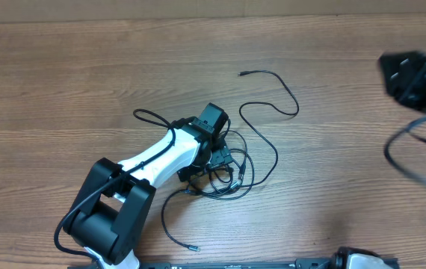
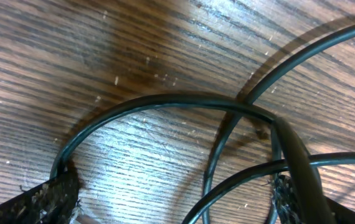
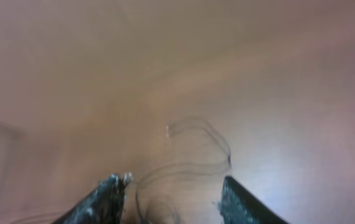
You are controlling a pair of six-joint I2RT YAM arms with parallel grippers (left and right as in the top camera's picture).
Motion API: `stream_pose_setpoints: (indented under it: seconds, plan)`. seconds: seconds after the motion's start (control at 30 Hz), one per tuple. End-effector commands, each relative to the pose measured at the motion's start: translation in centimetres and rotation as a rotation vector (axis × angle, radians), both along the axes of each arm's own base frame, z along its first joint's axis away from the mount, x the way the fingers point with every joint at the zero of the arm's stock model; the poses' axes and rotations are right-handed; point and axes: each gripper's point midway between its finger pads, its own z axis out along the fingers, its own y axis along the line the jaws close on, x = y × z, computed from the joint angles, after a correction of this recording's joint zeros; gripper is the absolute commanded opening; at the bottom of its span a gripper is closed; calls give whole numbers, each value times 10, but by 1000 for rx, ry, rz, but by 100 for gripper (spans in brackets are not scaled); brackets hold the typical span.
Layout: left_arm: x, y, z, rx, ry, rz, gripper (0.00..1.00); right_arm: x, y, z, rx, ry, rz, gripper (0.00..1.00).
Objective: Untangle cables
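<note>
Cables are seen tangled at mid table, directly beneath left gripper; its jaws are spread wide astride the loops, nothing pinched. Right gripper is in motion well apart, jaws parted, empty.

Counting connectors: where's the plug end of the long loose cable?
Overhead view: the plug end lies alone on the table beyond the tangle, toward the far edge, slightly right of the left pincer.
</note>
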Motion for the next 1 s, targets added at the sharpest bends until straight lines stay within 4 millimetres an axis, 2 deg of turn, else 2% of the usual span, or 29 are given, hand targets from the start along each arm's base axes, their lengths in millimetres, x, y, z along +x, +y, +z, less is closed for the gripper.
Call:
stream_pose_setpoints:
  seconds: [0.0, 0.1, 0.23, 0.37, 0.57, 0.63, 0.67, 0.7, 0.77, 0.97]
  plan:
    - [-3, 11, -12, 44, 13, 26, 99, -6, 20, -64, 79, 306, 97, 37]
    - [-1, 9, -11, 36, 6, 31, 99, -20, 39, -108, 77, 502, 188, 32]
    - [-1, 9, -11, 35, 7, 41, 99, -35, 65, -156, 70, 633, 276, 33]
    - [-3, 10, -12, 39, 13, 40, 100, -47, 74, -192, 97, 715, 254, 37]
    - [-2, 9, -12, 37, 8, 40, 99, -87, 85, -233, 177, 759, 265, 46]
    - [0, 8, -11, 32, 2, 41, 100, -99, 101, -240, 239, 698, 330, 53]
    - [1, 8, -11, 30, -1, 41, 100, -103, 111, -242, 272, 651, 374, 72]
    - [2, 7, -11, 27, -6, 41, 100, -105, 117, -245, 287, 608, 408, 97]
    - [3, 6, -11, 23, -12, 40, 100, -107, 124, -262, 283, 527, 432, 100]
    - [3, 6, -11, 23, -12, 40, 100, -101, 140, -315, 400, 512, 325, 98]
